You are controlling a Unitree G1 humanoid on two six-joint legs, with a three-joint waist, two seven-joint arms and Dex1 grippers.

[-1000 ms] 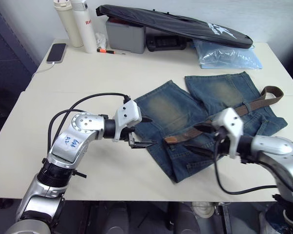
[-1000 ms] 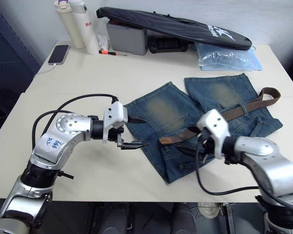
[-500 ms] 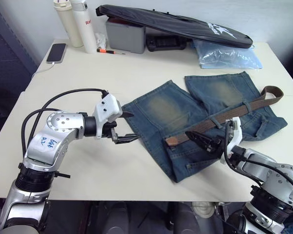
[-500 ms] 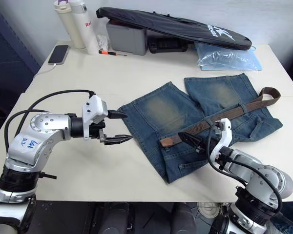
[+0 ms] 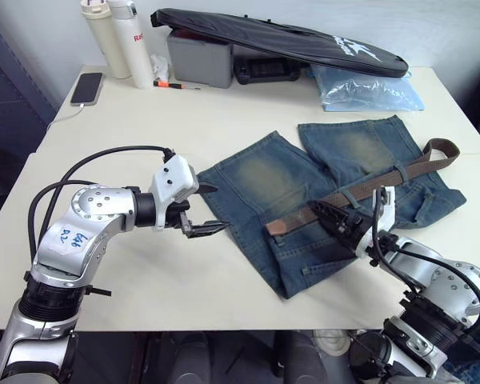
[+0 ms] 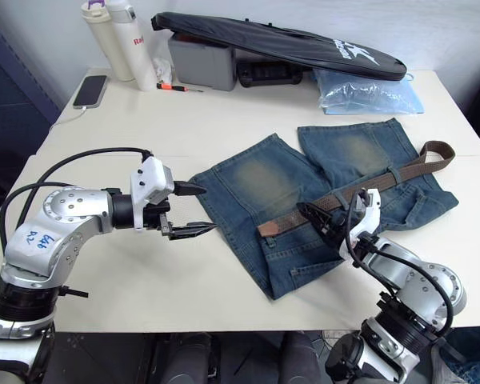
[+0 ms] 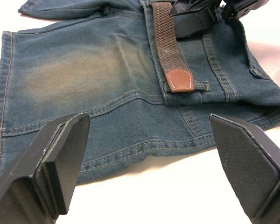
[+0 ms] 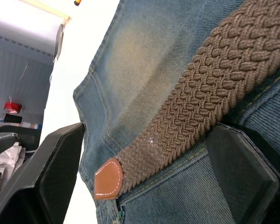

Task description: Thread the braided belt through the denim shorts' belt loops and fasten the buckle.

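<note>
1. The denim shorts (image 5: pixel 336 200) lie flat on the bench (image 5: pixel 224 120), and the braided belt (image 5: pixel 360 188) runs along their waistband under some belt loops (image 5: pixel 348 197).
2. The belt's tan leather tip (image 7: pixel 179 79) rests on the denim, pointing toward the left hand.
3. The left hand (image 5: pixel 202 210), fingers apart and empty, hovers just beside the shorts.
4. The right hand (image 5: pixel 332 216), fingers spread, straddles the belt near its tip.
5. Threading looks unfinished; next, likely grasp the belt and feed it onward.

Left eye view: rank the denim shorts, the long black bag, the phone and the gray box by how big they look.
1. denim shorts
2. long black bag, though farther away
3. gray box
4. phone
</note>
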